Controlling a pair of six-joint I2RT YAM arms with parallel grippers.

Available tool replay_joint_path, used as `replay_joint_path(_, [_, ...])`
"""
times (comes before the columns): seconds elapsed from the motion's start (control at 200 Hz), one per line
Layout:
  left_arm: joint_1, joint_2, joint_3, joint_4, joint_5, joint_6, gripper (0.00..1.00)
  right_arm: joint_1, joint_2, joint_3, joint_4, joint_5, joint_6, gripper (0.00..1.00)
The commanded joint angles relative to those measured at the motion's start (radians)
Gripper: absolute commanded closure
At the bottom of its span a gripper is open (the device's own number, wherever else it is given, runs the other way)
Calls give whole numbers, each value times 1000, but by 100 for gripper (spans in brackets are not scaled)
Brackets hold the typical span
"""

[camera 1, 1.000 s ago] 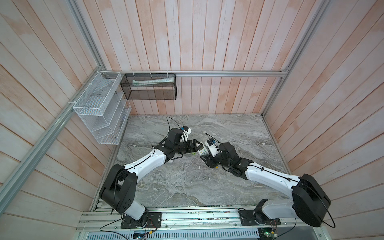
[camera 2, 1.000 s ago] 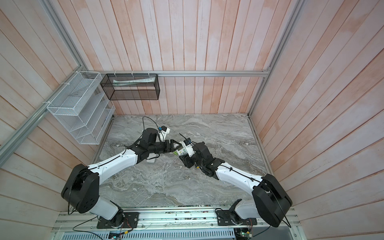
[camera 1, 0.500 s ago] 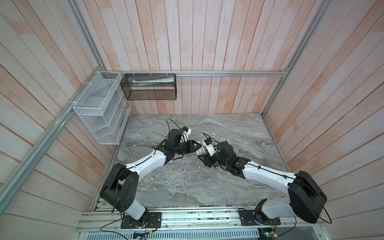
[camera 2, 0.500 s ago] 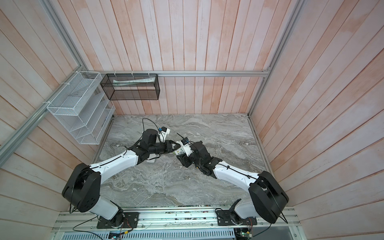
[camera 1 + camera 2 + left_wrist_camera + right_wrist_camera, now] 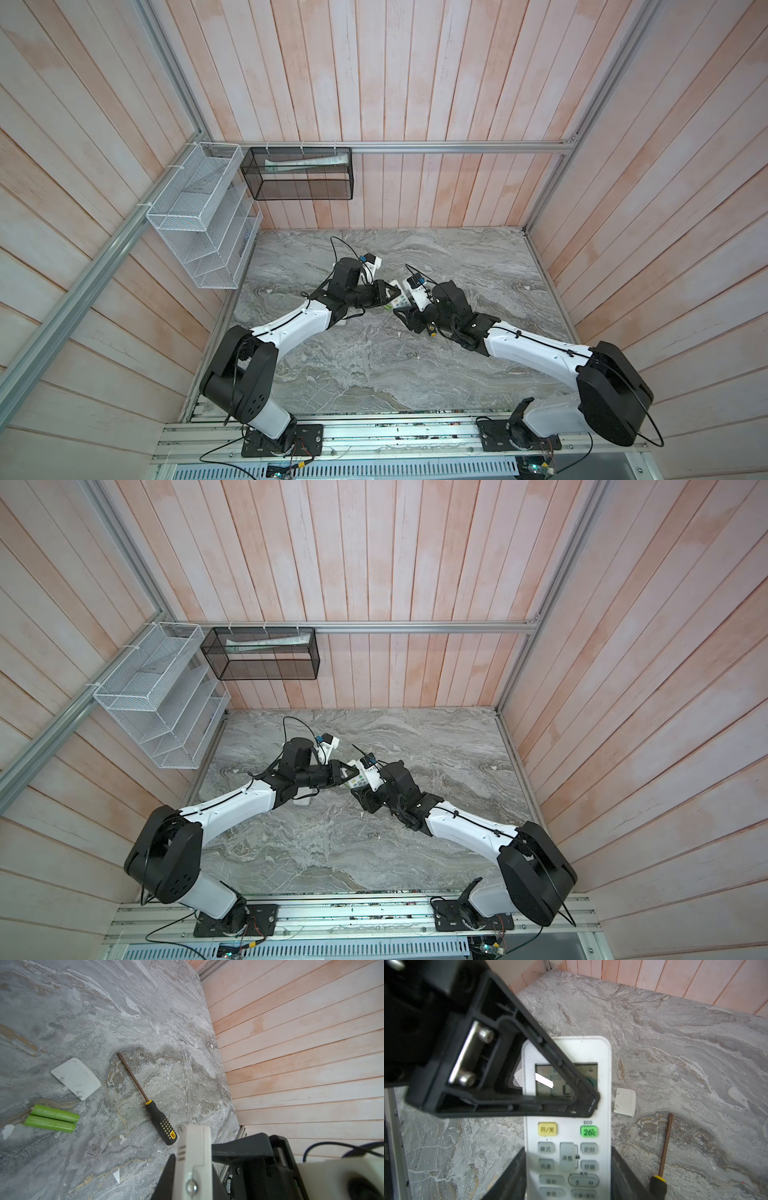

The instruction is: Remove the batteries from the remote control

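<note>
right gripper (image 5: 568,1153): fingers spread to the width of the remote (image 5: 568,1138), clamping its lower sides | left gripper (image 5: 193,1153): fingers nearly shut, pinching remote's top end face-to-back | two green batteries (image 5: 55,1113): out, touching side by side on table (image 5: 166,1022), near white cover (image 5: 75,1078) and screwdriver (image 5: 160,1120)

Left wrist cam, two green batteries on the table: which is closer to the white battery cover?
The green battery lying between the battery cover and its twin; the twin lies parallel, on the side away from the cover.
</note>
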Motion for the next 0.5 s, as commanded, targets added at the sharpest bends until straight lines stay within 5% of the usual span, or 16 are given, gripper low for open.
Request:
replay_joint_path(0.0, [1, 5, -13, 12, -7, -10, 84, 8, 10, 30, 33, 10, -23, 56])
replay_joint_path(0.18, [6, 4, -19, 21, 1, -7, 91, 8, 7, 34, 33, -5, -27, 53])
replay_joint_path(0.495, [28, -9, -11, -10, 4, 140, 94, -25, -42, 18, 1, -69, -74, 29])
